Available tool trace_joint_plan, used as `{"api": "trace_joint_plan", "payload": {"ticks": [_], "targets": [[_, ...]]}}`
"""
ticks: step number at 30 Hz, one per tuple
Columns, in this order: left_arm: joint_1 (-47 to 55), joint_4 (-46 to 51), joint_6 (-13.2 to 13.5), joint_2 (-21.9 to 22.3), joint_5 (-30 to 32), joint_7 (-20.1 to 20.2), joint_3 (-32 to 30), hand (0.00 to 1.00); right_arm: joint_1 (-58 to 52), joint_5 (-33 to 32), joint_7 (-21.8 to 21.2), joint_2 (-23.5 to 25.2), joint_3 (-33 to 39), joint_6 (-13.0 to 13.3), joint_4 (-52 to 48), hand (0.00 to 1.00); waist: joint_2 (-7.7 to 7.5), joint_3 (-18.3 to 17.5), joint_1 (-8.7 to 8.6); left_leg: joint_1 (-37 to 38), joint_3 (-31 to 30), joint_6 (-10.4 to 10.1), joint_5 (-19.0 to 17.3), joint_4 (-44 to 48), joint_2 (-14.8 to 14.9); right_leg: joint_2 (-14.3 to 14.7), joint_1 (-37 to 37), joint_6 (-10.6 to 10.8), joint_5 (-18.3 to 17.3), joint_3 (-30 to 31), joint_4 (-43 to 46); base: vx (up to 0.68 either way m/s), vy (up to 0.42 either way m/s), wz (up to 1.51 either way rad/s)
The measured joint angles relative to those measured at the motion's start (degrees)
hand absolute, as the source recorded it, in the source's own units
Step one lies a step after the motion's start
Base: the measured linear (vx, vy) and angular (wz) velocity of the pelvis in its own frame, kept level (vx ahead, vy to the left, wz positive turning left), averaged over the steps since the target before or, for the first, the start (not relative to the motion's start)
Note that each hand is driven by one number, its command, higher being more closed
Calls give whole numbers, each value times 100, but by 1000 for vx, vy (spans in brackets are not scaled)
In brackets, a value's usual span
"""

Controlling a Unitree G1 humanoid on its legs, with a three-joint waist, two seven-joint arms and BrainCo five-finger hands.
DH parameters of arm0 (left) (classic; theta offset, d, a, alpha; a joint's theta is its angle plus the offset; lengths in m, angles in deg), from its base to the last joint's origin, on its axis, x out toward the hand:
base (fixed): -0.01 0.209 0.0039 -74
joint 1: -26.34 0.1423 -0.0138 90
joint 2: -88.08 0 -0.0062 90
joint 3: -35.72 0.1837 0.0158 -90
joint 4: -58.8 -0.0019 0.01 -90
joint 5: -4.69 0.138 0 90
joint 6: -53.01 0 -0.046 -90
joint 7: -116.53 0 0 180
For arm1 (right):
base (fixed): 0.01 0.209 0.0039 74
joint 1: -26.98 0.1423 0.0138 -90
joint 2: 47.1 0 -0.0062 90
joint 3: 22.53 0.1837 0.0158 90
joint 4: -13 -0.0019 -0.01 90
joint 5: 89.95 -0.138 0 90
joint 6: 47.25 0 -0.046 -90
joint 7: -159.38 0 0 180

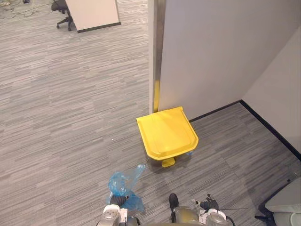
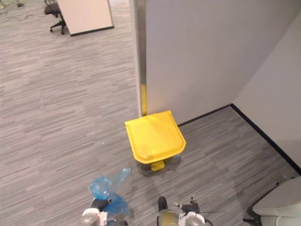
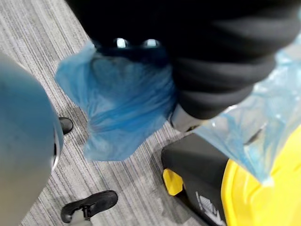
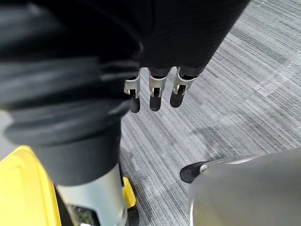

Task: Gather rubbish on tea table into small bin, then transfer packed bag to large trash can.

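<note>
A blue plastic bag (image 1: 123, 186) hangs bunched from my left hand (image 1: 116, 201) low in the left eye view, just off the grey carpet. In the left wrist view the blue bag (image 3: 127, 103) wraps round that hand's curled fingers. The large yellow trash can (image 1: 167, 132) stands ahead against the wall, its lid down and its yellow pedal (image 1: 168, 163) facing me. My right hand (image 1: 207, 205) hangs low to the right of the bag, and its fingers (image 4: 153, 96) are relaxed and hold nothing. The trash can stands a little ahead and right of the bag.
A grey wall (image 1: 221, 52) with a metal corner post (image 1: 156, 47) rises behind the can, and a black skirting (image 1: 268, 125) runs along the right. A white object (image 1: 286, 202) sits at the lower right. Far back left stand an office chair (image 1: 63, 14) and a white panel (image 1: 94, 14).
</note>
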Motion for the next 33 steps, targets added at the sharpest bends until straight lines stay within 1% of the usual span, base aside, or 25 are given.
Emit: {"api": "trace_joint_plan", "payload": {"ticks": [1, 4, 7, 9, 11, 12, 13, 14, 15, 17, 18, 19, 20, 21, 22, 23, 25, 26, 28, 29, 31, 32, 33], "targets": [[6, -1, -1, -1, 0, 1, -32, 100, -4, 1, -1, 4, 0, -6, 11, 0, 14, -4, 31, 43, -23, -16, 10, 15, 32, 46, 60, -21, 23, -6, -51, 148, 4, -2], [33, -54, -6, -4, -1, 2, -42, 100, -1, 0, 2, -9, 1, -8, 34, 0, 41, -7, 27, 135, -80, -21, 10, -14, 61, 125, 200, -40, 39, 9, -190, 127, 2, -5], [35, -68, -8, -2, -2, 6, -42, 100, 5, -3, 4, -6, 5, -8, 43, 0, 55, -9, 25, 178, -84, -13, 5, 7, 33, 121, 244, -41, 45, 80, -226, 76, 26, -12], [33, -65, -9, -5, -2, 6, -42, 100, 16, -1, 3, -3, 6, -10, 43, 0, 51, 0, 23, 166, -74, 30, -51, 109, 19, 119, 204, -31, 36, 116, -122, 17, 58, -15], [29, -28, -6, -4, -4, 6, -42, 100, 35, -2, 2, -2, -10, -11, 11, 0, 46, 34, 64, 160, 4, 76, -274, 423, 29, 124, -48, 29, -211, 118, 547, -52, 54, -31], [31, 17, -8, -4, -6, 5, -42, 100, 58, -5, 1, 2, -12, -5, -41, 0, 45, 92, 80, 166, 83, 112, -439, 577, 38, 111, -251, 50, -386, 58, 1085, -149, 43, -38], [34, 57, -9, 3, -9, 5, -42, 100, 84, -12, 1, 10, -13, 0, -70, 0, 27, 134, 81, 192, 129, 162, -586, 688, 33, 35, -468, 112, -541, -69, 1609, -171, 45, -32], [26, 72, -10, 8, -10, 4, -49, 100, 104, -42, 1, 47, -11, -1, -176, 0, -32, 192, 75, 285, 184, 242, -683, 807, -29, -141, -688, 215, -657, -319, 2148, -139, 26, -26], [1, 100, -12, -13, -10, -6, -60, 100, 118, -52, 2, 106, 39, 4, -283, 0, -40, 258, 46, 468, 241, 340, -783, 809, -79, -325, -889, 241, -813, -685, 2637, -59, 25, -16], [17, 102, -13, -9, -10, -10, -134, 100, 127, -50, 4, 129, 75, 13, -281, 0, -60, 266, 43, 642, 255, 335, -859, 807, -55, -442, -931, 161, -911, -1151, 2670, -8, -1, -14], [10, 104, -11, -10, -10, -7, -156, 100, 149, -43, 2, 156, 77, 11, -287, 0, -82, 282, 42, 667, 288, 284, -917, 839, 11, -466, -996, 91, -841, -1447, 2213, 27, -35, -10], [1, 107, -11, -9, -9, -6, -161, 100, 156, -45, 6, 165, 90, 11, -291, 0, -89, 289, 43, 667, 289, 262, -963, 905, 47, -459, -1033, 61, -765, -1553, 1938, 131, -117, -6], [-33, 138, -10, -17, -9, -3, -212, 100, 188, -37, 11, 201, 87, -6, -292, 0, -168, 345, 61, 628, 310, 135, -1121, 1166, 79, -446, -1031, 72, -565, -1676, 1186, 134, -94, -3], [-44, 162, -10, -12, -9, -7, -237, 100, 181, -38, 11, 209, 95, -11, -296, 0, -179, 385, 65, 600, 294, 60, -1181, 1297, 92, -434, -988, 54, -331, -1679, 1089, 172, -138, -6], [-102, 154, -13, 38, -9, -5, -249, 100, 209, -35, 12, 209, 91, -11, -299, 0, -150, 446, 86, 593, 249, -45, -1352, 1534, 189, -376, -945, -105, -4, -1683, 1141, 117, -87, -7], [-141, 149, -12, 89, -8, -3, -256, 100, 305, -26, 18, 175, 112, -18, -298, 0, -46, 557, 100, 565, 206, -51, -1392, 1700, 262, -314, -998, -262, -58, -1707, 1360, 151, -109, -1], [-266, 152, -9, 217, -4, 3, -254, 100, 315, -18, 20, 197, 236, -17, -483, 0, -33, 726, 102, 566, 50, -49, -1392, 1840, 287, -337, -1083, -484, -222, -1708, 1778, 133, -106, 18], [-290, 161, -7, 272, -1, 5, -270, 100, 305, -12, 18, 220, 290, -18, -497, 0, -59, 748, 133, 557, -35, -49, -1392, 1944, 318, -373, -1138, -488, -433, -1735, 2085, 126, -118, 27], [-353, 161, -6, 311, 7, 15, -346, 100, 284, -10, 16, 239, 324, -17, -499, 0, -90, 752, 164, 549, -202, -38, -1398, 2078, 356, -424, -1168, -520, -695, -1825, 2406, 130, -106, 30], [-360, 161, -4, 353, 10, 16, -437, 100, 283, -9, 12, 242, 329, -18, -500, 0, -89, 750, 163, 486, -263, -35, -1401, 2193, 426, -440, -1169, -525, -800, -1912, 2508, 114, -92, 32], [-368, 163, -5, 396, 12, 9, -494, 100, 278, -4, 10, 238, 332, -23, -500, 0, -73, 733, 159, 406, -293, -21, -1415, 2202, 535, -417, -1173, -543, -849, -2045, 2495, 90, -70, 32], [-369, 165, -7, 399, 17, 10, -494, 100, 276, 4, 10, 231, 330, -34, -500, 0, -49, 715, 158, 334, -362, -75, -1449, 2137, 634, -360, -1176, -549, -850, -2165, 2406, 71, -51, 28], [-372, 167, -7, 400, 22, 11, -494, 100, 275, 3, 11, 231, 329, -47, -500, 0, -51, 710, 167, 330, -397, -95, -1461, 2086, 656, -343, -1179, -549, -850, -2201, 2388, 77, -53, 25]]}}
